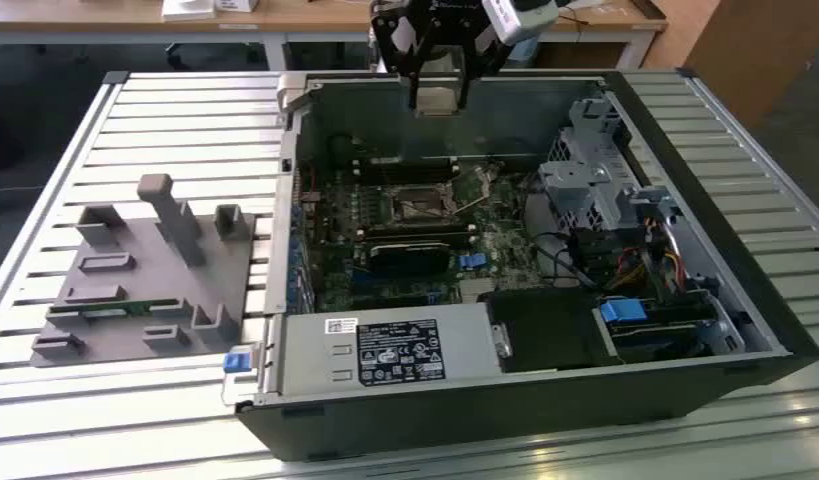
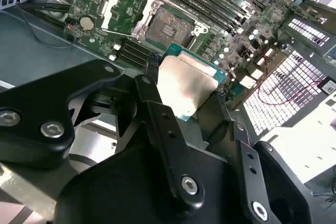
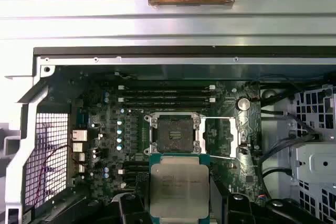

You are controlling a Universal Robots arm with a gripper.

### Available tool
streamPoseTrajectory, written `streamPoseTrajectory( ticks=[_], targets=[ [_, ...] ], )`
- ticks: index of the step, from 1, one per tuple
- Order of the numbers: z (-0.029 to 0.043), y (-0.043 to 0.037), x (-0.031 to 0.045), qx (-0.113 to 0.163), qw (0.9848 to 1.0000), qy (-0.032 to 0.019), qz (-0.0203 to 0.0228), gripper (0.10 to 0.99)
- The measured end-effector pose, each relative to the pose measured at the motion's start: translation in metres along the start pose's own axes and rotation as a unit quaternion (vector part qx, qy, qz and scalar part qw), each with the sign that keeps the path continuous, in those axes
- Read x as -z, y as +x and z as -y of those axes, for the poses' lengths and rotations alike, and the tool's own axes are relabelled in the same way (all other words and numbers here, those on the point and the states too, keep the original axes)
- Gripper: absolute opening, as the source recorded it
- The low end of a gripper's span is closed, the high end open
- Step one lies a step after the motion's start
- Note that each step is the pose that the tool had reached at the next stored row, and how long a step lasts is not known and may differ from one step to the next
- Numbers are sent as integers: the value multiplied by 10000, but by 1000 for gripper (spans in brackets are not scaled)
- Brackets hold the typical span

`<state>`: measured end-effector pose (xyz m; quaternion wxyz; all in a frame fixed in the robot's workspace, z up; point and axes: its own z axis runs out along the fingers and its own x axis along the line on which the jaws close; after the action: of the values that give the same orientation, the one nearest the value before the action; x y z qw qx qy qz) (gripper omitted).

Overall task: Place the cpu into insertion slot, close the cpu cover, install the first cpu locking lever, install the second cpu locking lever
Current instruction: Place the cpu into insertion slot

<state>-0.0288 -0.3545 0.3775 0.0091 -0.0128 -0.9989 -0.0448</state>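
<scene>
Slatted grey metal forms the table (image 1: pixel 142 110), and on it lies an open computer case (image 1: pixel 516 410). In the exterior view a grey fixture (image 1: pixel 142 270) sits at nine o'clock from the case. We see the gripper (image 1: pixel 436 98) hanging over the case's far wall, at twelve o'clock from the green circuit board (image 1: pixel 382 285). Its black fingers (image 2: pixel 157 114) are clamped on the cpu (image 3: pixel 178 187), pinching two opposite edges, and the dull metal top shows in both wrist views. We find the chip in the air, apart from the insertion slot (image 3: pixel 173 134), whose dark square is bare. The cpu cover (image 3: pixel 223 137) lies swung open just beside the slot.
</scene>
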Motion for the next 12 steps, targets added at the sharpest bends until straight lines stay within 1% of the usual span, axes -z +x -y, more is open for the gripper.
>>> streamPoseTrajectory(
  ticks=[8,12],
  targets=[
    [0,0,0,-8,10000,0,0,541],
    [0,0,0,-74,10000,-1,6,541]
  ],
)
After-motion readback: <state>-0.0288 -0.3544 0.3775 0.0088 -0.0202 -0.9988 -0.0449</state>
